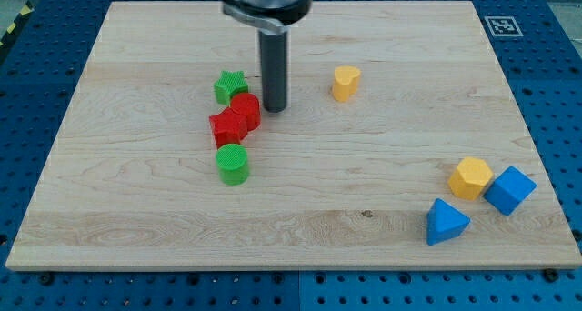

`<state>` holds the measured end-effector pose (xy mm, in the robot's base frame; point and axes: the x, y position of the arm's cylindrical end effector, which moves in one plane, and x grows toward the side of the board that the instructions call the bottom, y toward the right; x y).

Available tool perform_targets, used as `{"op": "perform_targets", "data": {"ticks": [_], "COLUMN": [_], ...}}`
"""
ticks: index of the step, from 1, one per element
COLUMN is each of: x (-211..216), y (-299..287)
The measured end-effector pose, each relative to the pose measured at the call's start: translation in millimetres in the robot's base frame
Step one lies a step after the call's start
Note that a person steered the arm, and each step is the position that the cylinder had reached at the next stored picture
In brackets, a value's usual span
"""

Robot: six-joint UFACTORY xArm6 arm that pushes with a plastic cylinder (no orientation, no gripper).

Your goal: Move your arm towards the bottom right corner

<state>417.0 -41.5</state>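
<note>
Centrally, my tip [275, 109] is resting on the wooden surface [382, 156], just beside the red cylinder [246, 110] on its left, with the green star [230, 85], red star [227, 127] and green cylinder [233, 163] clustering on that same side. No jaws are showing, the arm ending in a plain rod, and the yellow heart-shaped block [346, 82] is lying to the tip's right. Well apart from the tip, toward the view's bottom right corner, the yellow hexagon [470, 177], blue cube [509, 189] and blue triangle [446, 222] are sitting together.
</note>
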Motion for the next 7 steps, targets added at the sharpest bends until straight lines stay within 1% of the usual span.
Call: {"op": "perform_targets", "data": {"ticks": [1, 2, 3, 4, 7], "x": [2, 2, 5, 22, 28], "y": [-18, -16, 15, 66, 202]}}
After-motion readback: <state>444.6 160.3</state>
